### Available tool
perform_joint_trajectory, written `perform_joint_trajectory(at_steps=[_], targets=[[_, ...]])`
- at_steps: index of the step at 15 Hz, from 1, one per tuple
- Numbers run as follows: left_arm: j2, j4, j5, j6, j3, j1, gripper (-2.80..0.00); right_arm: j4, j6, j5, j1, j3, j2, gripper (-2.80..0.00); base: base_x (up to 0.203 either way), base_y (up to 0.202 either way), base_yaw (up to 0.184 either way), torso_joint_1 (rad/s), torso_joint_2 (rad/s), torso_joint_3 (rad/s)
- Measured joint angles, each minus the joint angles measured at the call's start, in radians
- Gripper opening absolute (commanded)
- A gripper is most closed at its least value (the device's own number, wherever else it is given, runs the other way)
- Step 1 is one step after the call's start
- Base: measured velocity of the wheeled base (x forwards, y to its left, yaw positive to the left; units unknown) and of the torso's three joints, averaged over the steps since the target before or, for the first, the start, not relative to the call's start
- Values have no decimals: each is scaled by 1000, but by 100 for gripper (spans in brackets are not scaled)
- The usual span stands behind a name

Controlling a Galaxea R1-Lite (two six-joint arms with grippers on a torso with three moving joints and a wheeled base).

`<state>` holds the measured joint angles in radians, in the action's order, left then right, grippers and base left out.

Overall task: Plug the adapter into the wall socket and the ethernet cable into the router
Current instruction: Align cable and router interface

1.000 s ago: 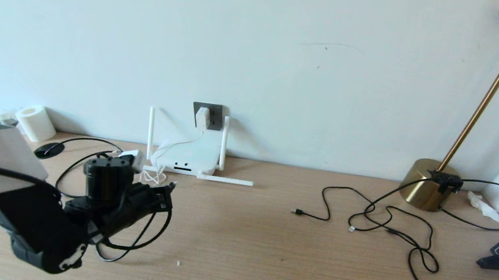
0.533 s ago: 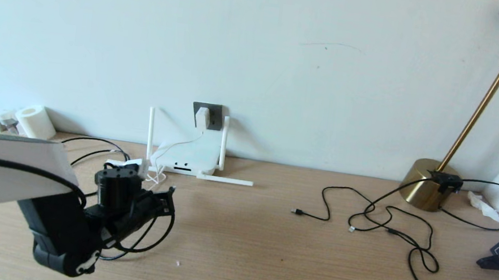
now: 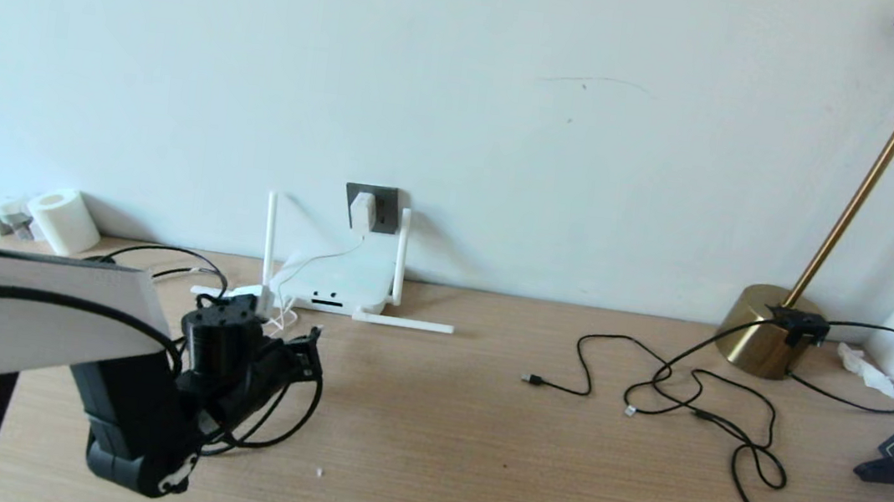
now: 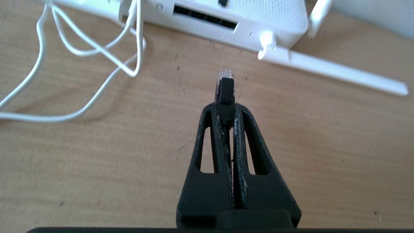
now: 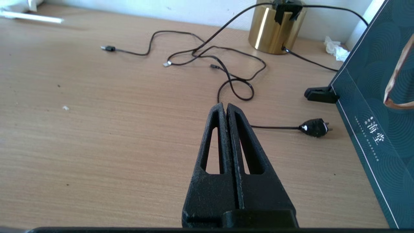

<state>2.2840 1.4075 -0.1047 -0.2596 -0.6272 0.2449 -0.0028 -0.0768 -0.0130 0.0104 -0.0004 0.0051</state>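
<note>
Your left gripper [image 4: 225, 108] is pinched tight on the ethernet cable [image 4: 225, 94], gripping the black boot with the clear plug tip sticking out past the fingertips and hanging just above the wooden desk [image 3: 474, 456]. In the head view that gripper [image 3: 307, 349] sits at about 8 o'clock from the router [image 3: 338, 281], near it but not touching; the cable's black slack loops under the arm. From the left wrist view the plug tip points toward the router [image 4: 258, 16] and its dark port slot at 12 o'clock, with a gap of bare desk between (one antenna lies flat on the desk off at 2 o'clock). A loose white cord [image 4: 97, 51] coils at 10 o'clock. Further out, you have the adapter [image 3: 362, 212] already seated in the wall socket [image 3: 381, 206], directly above the router at 12 o'clock, against the wall. Your right gripper [image 5: 226, 108] is fully closed on nothing, held over open desk; thin black cords [image 5: 207, 55] and a brass lamp base [image 5: 275, 29] lie beyond it at 12 to 1 o'clock, a black plug [image 5: 313, 127] at 3 o'clock.
</note>
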Motion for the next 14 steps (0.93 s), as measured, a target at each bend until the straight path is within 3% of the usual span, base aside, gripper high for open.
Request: perform_joint_trajectory(at_steps=[9,14], targets=[[33,77,-52,6,-15,31,-280,0,0,0,0,0,-5,-280,0,0,0,0,0,0],[40,77,-63,104,-17,31,-280,0,0,0,0,0,-5,-280,0,0,0,0,0,0]])
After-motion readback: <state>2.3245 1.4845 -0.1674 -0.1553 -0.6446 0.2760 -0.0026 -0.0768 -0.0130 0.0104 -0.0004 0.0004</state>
